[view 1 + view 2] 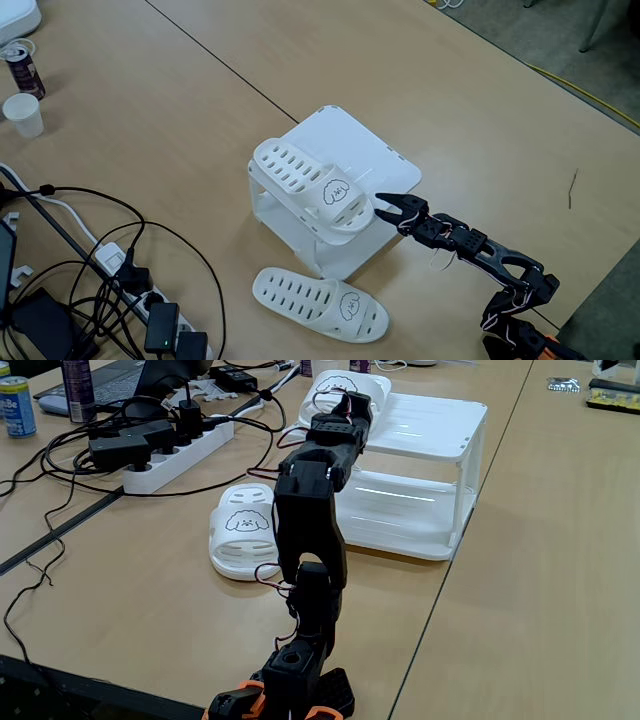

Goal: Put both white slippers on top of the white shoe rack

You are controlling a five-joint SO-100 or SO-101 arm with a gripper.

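One white slipper lies on the white shoe rack by its front edge; the gripper, apparently open, sits at its toe, probably having released it. The second slipper lies on the table beside the rack.

White slotted slippers, black arm
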